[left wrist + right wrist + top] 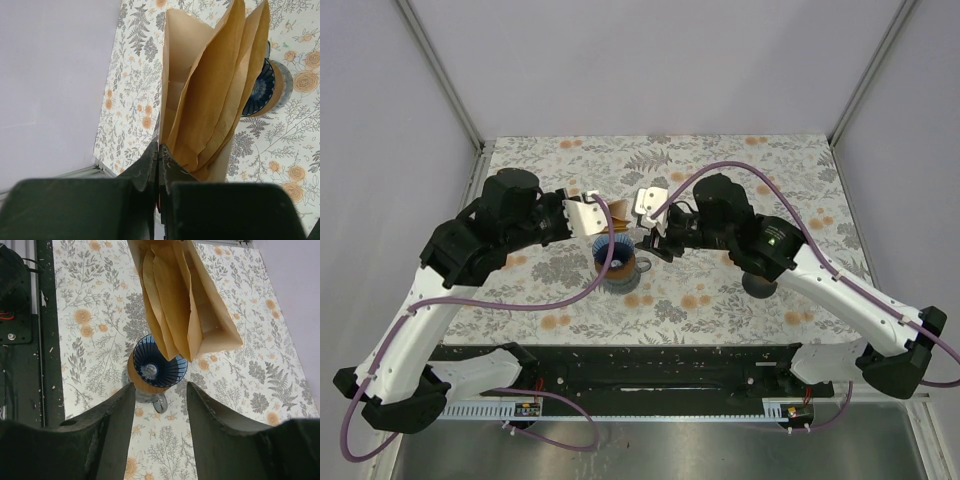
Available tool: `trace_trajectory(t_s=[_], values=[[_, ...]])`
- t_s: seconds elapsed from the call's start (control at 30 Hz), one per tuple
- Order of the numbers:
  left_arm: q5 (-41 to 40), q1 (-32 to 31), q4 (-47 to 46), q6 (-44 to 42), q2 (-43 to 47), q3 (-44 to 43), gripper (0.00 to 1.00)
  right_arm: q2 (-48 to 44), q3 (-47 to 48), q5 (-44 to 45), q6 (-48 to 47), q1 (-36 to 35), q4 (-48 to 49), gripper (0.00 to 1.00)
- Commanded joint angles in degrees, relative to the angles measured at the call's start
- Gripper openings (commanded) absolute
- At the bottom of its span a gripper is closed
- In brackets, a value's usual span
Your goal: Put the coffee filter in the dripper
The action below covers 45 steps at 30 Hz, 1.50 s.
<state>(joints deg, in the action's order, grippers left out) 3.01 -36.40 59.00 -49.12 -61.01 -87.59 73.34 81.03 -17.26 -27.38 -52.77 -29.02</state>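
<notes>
1. Table (770, 170): wears a floral cloth of grey leaves and orange blooms and fills the middle of the top view, walled by pale panels on three sides.
2. Left arm (470, 245): bends in from the lower left of the top view toward the centre.
3. Right arm (775, 240): mirrors it from the lower right, with a purple cable looping over the top.
4. Paper pouch (180, 50): light tan, hangs open in the air at the centre of the scene. Takes up the upper middle of both wrist views.
5. Coffee filters (215, 100): darker brown, several stacked sheets, sit inside the pouch with their edges poking past its mouth. Not in the dripper yet. In the right wrist view their lowest corner overlaps the dripper's rim (contact or a gap, cannot tell).
6. Dripper (155, 367): blue ribbed cone with a wooden band, stands upright at the table's centre, directly below the pouch.
7. Left gripper (158, 150): fingers pressed together at the bottom centre of the left wrist view, pinching the pouch's edge. Cannot tell whether a filter is caught in the same pinch.
8. Right gripper (160, 387): fingers spread apart at the bottom of the right wrist view, nothing between them, hovering above the dripper and short of the pouch.
9. Cup (159, 402): sits under the dripper, handle showing just below it.
</notes>
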Motion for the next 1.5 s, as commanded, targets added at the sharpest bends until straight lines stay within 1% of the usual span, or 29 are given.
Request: trace_trajectory(t_s=[0.0,0.23,0.4,0.43,0.5,0.6,0.77,0.97,1.27,1.33,1.43,1.47], values=[[0.1,-0.2,-2.5,-0.2,1.5,0.1,0.0,-2.4,-1.1,-1.4,-4.4,0.6,2.3,0.54],[0.3,-0.2,-2.5,-0.3,1.6,0.0,0.0,-0.7,-1.4,-4.5,-5.8,0.6,6.1,0.56],[0.4,-0.2,-2.5,-0.2,1.6,0.0,0.0,0.9,-0.2,-6.2,-5.8,0.6,7.7,0.56],[0.3,-0.3,-2.6,-0.2,1.6,0.0,0.0,1.2,0.0,-6.7,-5.8,0.6,7.7,0.55],[0.5,-0.3,-2.5,-0.1,1.6,0.0,0.0,1.9,0.3,-8.4,-5.2,0.6,7.8,0.49],[0.6,-0.3,-2.6,-0.1,1.5,0.0,0.0,2.4,0.4,-9.3,-4.8,0.6,7.5,0.47],[0.5,-0.3,-2.5,-0.1,1.5,0.0,0.0,2.3,0.4,-8.1,-4.3,0.6,7.8,0.47],[0.8,-0.5,-2.5,0.0,1.3,-0.4,0.0,4.0,1.1,-6.4,-2.8,0.6,10.8,0.48],[0.6,-0.6,-2.6,0.0,1.5,0.0,0.0,5.1,2.5,-5.0,-2.9,0.6,11.0,0.47],[0.7,-0.6,-2.6,0.1,1.5,-0.1,0.0,5.1,2.6,-5.5,-2.9,0.6,11.1,0.45],[0.8,-0.7,-2.5,0.0,1.4,-0.1,0.0,5.1,2.8,-6.9,-2.8,0.6,11.2,0.35],[0.7,-0.7,-2.6,0.0,1.3,0.0,0.0,5.2,2.8,-7.2,-2.9,0.6,11.1,0.34]])
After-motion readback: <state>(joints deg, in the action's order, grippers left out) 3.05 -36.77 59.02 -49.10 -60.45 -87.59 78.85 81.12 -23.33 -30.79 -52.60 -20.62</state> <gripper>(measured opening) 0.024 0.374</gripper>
